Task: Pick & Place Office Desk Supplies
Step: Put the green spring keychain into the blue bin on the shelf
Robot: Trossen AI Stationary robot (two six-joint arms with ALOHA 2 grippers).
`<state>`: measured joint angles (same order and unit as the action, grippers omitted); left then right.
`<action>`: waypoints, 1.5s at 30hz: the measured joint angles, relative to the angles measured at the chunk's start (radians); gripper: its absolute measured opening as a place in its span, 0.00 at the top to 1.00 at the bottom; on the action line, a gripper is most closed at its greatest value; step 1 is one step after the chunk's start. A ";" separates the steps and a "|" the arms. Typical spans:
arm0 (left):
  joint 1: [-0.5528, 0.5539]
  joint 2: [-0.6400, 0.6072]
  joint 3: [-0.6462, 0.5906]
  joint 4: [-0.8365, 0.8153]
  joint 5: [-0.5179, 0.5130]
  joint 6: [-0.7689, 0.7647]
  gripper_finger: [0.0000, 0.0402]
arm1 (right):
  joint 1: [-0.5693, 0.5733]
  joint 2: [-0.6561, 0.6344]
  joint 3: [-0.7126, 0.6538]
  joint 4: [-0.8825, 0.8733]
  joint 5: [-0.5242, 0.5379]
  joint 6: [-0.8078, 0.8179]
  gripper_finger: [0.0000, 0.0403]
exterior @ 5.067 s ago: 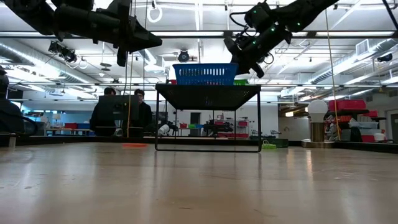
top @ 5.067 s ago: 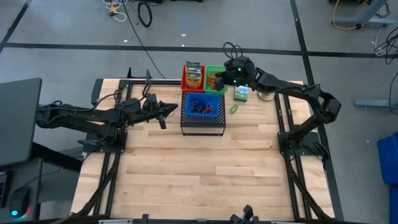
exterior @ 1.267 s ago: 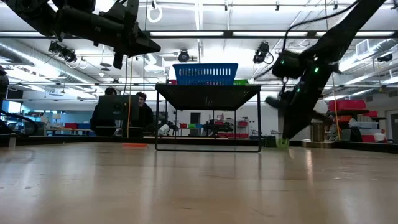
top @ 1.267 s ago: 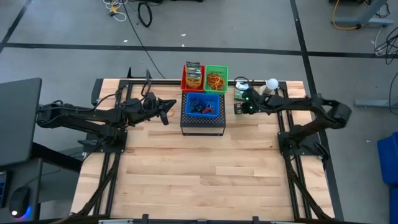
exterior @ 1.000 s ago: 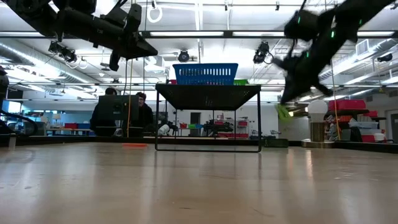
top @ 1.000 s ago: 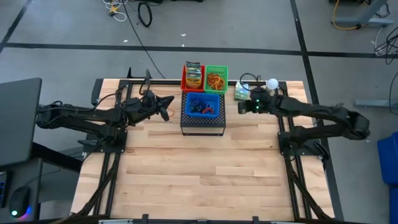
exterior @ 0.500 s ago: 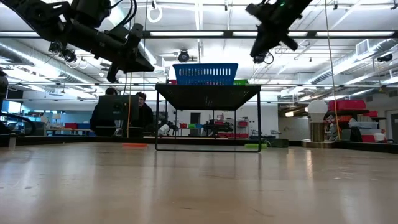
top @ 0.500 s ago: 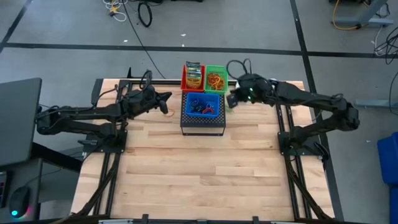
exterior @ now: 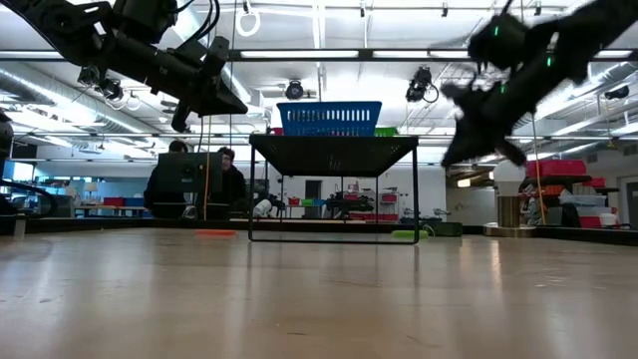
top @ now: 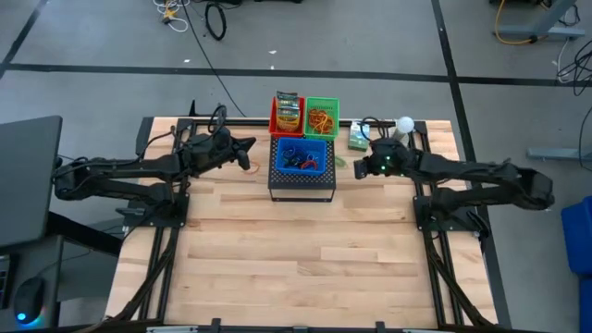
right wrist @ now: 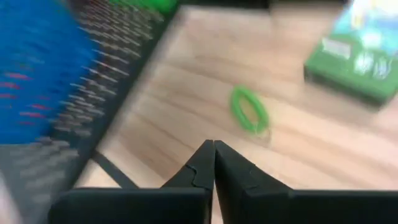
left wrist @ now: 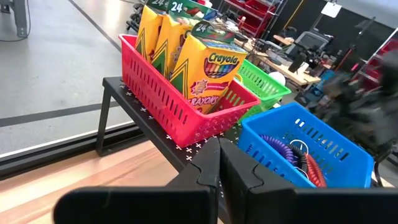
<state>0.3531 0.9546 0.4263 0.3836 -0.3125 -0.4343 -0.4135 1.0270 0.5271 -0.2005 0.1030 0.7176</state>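
Your right gripper (right wrist: 213, 163), fingers pressed together and empty, hangs over the green loop (right wrist: 249, 110) lying beside the green-white box (right wrist: 359, 53) near the table's (top: 305, 268) far edge, while your left gripper (left wrist: 218, 169), likewise closed and empty, faces the red basket (left wrist: 180, 106).

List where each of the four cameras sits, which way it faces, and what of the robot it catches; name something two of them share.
High view: overhead, straight down; both arms, left gripper, right gripper flanking the blue basket.
Low view: table height, level into the room; both arms come in from above.
Left wrist view: past its shut fingers toward the red basket of crayon boxes.
Right wrist view: past shut fingers down at a green loop and green-white box.
Shared: the blue basket, in all four.
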 joint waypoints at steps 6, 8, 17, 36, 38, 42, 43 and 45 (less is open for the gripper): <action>0.000 0.000 0.000 0.000 0.016 -0.012 0.98 | -0.104 0.173 -0.085 0.208 -0.081 -0.002 0.78; 0.000 0.000 0.000 0.000 0.018 -0.013 0.98 | -0.111 0.239 -0.086 0.260 -0.089 -0.042 0.72; 0.000 0.000 0.000 -0.016 0.018 0.000 0.98 | -0.112 0.436 -0.086 0.419 -0.079 -0.110 0.63; 0.000 0.000 0.000 -0.023 0.018 0.003 0.98 | -0.102 0.468 -0.070 0.401 -0.052 -0.146 0.98; 0.000 0.000 0.000 -0.023 0.018 0.003 0.98 | -0.083 0.426 -0.070 0.353 -0.053 -0.131 0.99; 0.000 0.000 0.000 -0.023 0.018 0.004 0.98 | -0.022 0.286 -0.070 0.237 -0.053 -0.092 0.99; 0.000 0.000 0.000 -0.023 0.018 0.004 0.98 | -0.003 0.241 -0.070 0.201 -0.053 -0.080 0.99; 0.000 0.000 0.000 -0.023 0.018 0.006 0.98 | 0.035 0.145 -0.064 0.123 -0.053 -0.043 0.99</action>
<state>0.3530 0.9550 0.4263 0.3611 -0.2943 -0.4282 -0.3787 1.1724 0.4626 -0.0779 0.0504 0.6750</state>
